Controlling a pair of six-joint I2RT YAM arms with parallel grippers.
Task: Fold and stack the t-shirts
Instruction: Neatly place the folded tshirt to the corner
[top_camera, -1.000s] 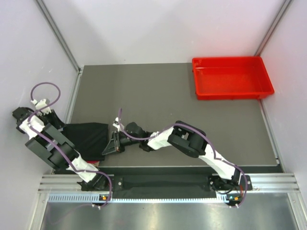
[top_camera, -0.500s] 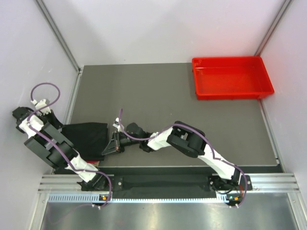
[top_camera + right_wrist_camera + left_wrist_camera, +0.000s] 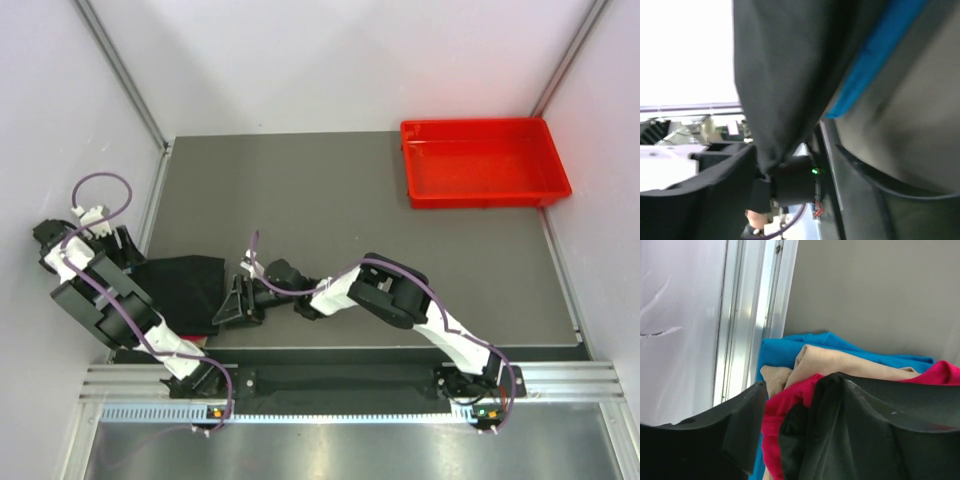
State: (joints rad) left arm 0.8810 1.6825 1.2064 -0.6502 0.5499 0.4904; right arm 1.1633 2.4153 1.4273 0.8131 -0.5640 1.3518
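Seen from above, a grey table (image 3: 350,220) had two robot arms mounted at its near edge. The t-shirts (image 3: 180,290) lay in a small pile at the table's near left corner. They were well apart from a red plastic tray (image 3: 485,165) in the far right corner. A black t-shirt (image 3: 190,280) lay on top and hid most of the pile in that view.

The left gripper (image 3: 801,390) sat at the pile's far left corner, beside the table's left edge. In its wrist view, its two dark fingers (image 3: 715,440) were spread apart around a bunch of crimson and black cloth. The cloth filled the gap between them, but the gripper was letting go of the t-shirts. The crimson t-shirt (image 3: 782,407) was bunched right against the black one. Beyond it showed a beige cloth (image 3: 835,362), and past that a blue t-shirt (image 3: 790,347). The blue t-shirt's edge reached toward an aluminium rail (image 3: 747,315) along the table's side.

The right arm reached leftward across the table. The right gripper (image 3: 225,302) was at the black t-shirt's right edge, with its jaws spread wide. In its wrist view, black cloth hung between the parted fingers (image 3: 715,185) and narrowed to a point close to one of them. Whether the cloth touched that finger could not be told. A strip of blue cloth showed beside the black fabric, against the grey table surface.
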